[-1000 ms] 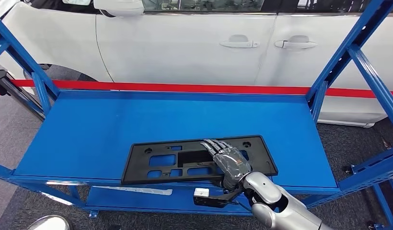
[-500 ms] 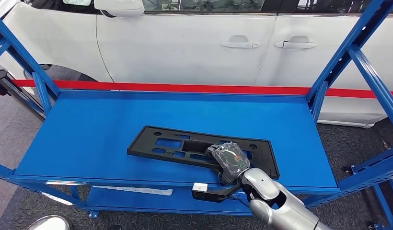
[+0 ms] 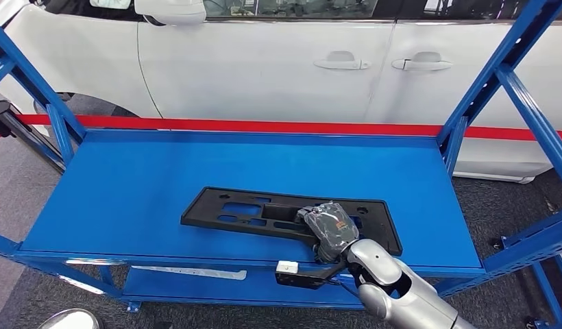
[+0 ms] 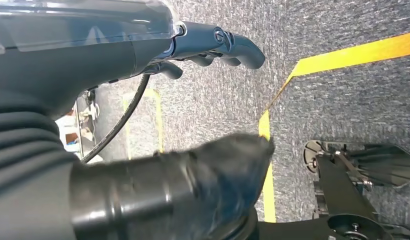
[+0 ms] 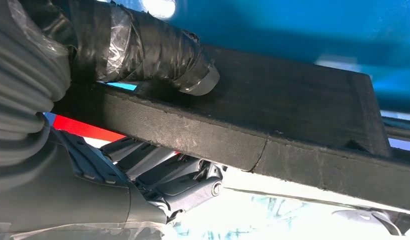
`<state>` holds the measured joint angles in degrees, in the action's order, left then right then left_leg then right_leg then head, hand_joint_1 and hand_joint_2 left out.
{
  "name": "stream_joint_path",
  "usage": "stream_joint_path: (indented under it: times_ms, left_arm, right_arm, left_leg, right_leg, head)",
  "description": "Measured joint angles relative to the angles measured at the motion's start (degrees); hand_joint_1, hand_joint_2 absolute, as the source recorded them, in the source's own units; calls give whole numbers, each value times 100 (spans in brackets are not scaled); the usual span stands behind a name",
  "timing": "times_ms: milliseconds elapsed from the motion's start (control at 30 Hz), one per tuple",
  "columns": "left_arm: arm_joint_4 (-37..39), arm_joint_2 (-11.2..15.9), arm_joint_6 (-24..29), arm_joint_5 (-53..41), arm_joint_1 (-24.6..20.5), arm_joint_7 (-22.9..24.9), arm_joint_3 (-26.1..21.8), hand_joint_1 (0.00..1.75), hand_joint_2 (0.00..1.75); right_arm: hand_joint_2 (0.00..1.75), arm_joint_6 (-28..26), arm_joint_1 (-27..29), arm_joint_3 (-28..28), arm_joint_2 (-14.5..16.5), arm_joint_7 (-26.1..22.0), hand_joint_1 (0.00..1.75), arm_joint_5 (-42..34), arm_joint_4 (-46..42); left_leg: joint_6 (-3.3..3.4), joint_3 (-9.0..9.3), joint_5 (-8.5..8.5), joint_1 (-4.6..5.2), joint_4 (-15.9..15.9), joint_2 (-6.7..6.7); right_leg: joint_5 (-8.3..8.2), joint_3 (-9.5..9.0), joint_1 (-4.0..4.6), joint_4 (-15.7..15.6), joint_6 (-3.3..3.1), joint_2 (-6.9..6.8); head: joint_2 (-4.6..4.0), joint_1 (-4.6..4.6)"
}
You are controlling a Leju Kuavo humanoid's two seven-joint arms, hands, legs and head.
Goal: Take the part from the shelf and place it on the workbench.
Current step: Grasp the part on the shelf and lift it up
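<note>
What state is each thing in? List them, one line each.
black part: tilted, its near right end gripped and raised, far left end on the shelf.
right hand: grips the part, thumb on one face.
left hand: holds nothing, fingers curled, hanging over the floor.
blue shelf: bears the part.

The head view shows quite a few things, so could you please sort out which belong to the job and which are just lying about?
Belonging to the job:
- black plastic part, gripped by the right hand
- blue shelf it rests on

Just lying about:
- white car behind the shelf
- silver strip on the lower shelf level
- red stripe
</note>
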<state>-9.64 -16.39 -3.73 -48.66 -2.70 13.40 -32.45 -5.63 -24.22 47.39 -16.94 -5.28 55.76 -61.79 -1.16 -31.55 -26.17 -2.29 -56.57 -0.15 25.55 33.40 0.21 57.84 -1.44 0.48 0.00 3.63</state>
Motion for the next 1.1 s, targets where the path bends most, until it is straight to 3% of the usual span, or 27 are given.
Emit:
stream_joint_path:
  times_ms: [300, 433, 833, 1100]
  left_arm:
    - [1, 1, 16, -327, 6, 27, -31, 0, 175]
    - [1, 0, 174, -344, 12, -16, -27, 0, 175]
    - [1, 0, 423, -299, 6, -76, -26, 0, 175]
    - [1, 2, 384, -579, 4, 26, 112, 0, 175]
  right_arm:
    - [175, -633, 145, -512, -450, -496, 175, -328, -39]
    - [175, -1209, 173, -828, -523, -566, 175, -182, 5]
    - [175, -1980, 50, -1284, -409, -581, 175, 58, -261]
    - [175, -2020, -430, -1299, -168, -508, 175, 388, -472]
  left_leg:
    - [15, 12, -18, 3, -10, -1]
    - [17, 2, -15, 7, -20, -2]
    - [18, -40, -16, 6, -25, -2]
    - [18, -44, -15, 6, -25, -6]
  right_leg:
    - [13, -28, -2, -2, 27, -4]
    - [3, -23, -6, -1, 38, -4]
    - [5, 17, -5, 1, 39, -4]
    - [6, 21, -3, 2, 39, -9]
  head:
    - [0, -1]
    - [0, 0]
    - [0, 0]
    - [0, 0]
